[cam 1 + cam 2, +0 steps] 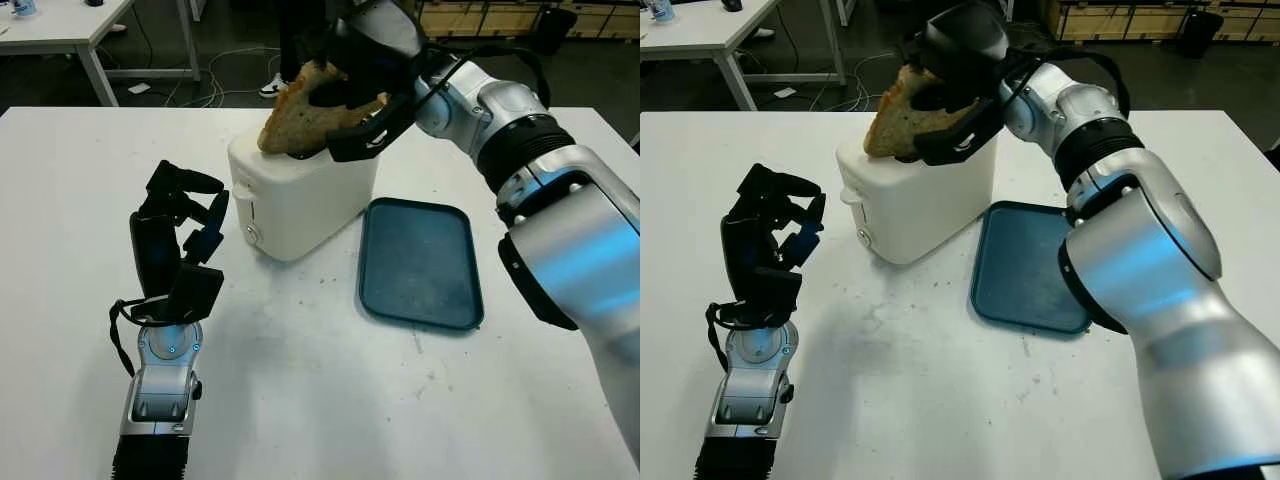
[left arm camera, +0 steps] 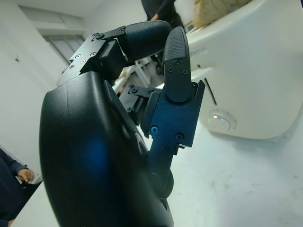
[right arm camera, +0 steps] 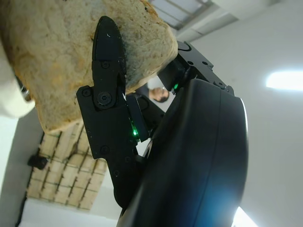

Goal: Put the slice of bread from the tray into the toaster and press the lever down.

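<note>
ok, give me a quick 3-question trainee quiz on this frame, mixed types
1. True or false: the tray has bread on it.
2. Which hand holds the slice of bread? A) left hand B) right hand
3. Fill in: the slice is tilted over the top of the white ____.

Key: 1 false, the tray is bare. 2 B; the left hand is beside the toaster, curled, holding nothing. 3 toaster.

Bright, even overhead light fills the scene; the white table shows smudges and specks, with a soft, faint shadow beside the left hand and under the toaster; the right arm's silver shell carries a bluish sheen; in the right wrist view a ceiling lamp glares against the pale wall, and the bread is sharp while the background stays soft; the background of the left wrist view is blurred.
</note>
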`<action>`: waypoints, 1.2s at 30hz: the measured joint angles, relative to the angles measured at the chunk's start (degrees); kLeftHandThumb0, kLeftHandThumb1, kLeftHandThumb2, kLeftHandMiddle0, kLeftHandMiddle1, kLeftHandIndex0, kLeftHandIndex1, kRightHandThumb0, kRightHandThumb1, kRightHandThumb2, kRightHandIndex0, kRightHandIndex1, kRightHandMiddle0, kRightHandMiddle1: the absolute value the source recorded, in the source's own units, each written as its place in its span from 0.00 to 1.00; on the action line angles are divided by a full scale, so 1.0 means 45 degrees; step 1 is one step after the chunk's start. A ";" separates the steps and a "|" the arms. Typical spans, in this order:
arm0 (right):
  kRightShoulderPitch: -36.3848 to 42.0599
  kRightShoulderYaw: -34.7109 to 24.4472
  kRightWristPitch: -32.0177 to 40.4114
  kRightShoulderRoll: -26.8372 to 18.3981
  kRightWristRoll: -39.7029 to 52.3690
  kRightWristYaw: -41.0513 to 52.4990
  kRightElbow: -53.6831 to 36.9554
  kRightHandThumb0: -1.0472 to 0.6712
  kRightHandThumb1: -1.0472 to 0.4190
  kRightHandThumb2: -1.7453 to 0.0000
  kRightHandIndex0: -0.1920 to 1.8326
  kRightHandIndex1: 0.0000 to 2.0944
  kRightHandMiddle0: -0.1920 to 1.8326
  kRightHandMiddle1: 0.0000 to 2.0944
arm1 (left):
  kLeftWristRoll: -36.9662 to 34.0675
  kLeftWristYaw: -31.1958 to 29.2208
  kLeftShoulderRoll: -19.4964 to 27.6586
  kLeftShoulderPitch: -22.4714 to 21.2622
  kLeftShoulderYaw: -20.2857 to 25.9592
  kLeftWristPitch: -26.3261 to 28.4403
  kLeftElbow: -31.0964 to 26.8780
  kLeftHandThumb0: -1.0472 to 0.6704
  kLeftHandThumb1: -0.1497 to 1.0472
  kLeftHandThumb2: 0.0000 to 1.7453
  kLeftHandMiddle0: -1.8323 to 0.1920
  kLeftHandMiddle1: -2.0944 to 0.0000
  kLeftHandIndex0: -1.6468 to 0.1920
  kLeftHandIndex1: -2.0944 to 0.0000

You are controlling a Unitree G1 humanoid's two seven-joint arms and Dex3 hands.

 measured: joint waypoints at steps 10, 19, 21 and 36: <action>-0.0011 0.0391 0.0334 -0.0598 -0.0451 -0.0305 0.0070 0.30 0.09 0.74 0.62 0.83 0.50 0.83 | -0.0009 -0.0009 0.0001 -0.0001 -0.0001 0.0000 0.0000 0.37 0.89 0.16 0.57 0.17 0.61 0.26; -0.0044 0.0820 0.0407 -0.0652 -0.0963 -0.0490 0.0070 0.30 0.09 0.72 0.62 0.83 0.49 0.83 | -0.0003 -0.0007 0.0000 -0.0001 -0.0001 0.0001 0.0000 0.36 0.89 0.16 0.57 0.17 0.60 0.27; -0.0052 0.0956 0.0408 -0.0650 -0.1106 -0.0502 0.0070 0.30 0.09 0.73 0.62 0.83 0.50 0.83 | -0.0003 -0.0007 -0.0001 0.0000 -0.0001 0.0002 -0.0001 0.36 0.89 0.16 0.57 0.17 0.61 0.27; -0.0049 0.2027 0.0249 0.0297 -0.1811 -0.1018 0.0076 0.28 0.09 0.76 0.66 0.83 0.52 0.83 | 0.0003 0.0016 -0.0030 0.0001 -0.0017 0.0000 -0.0001 0.36 0.89 0.16 0.57 0.17 0.61 0.27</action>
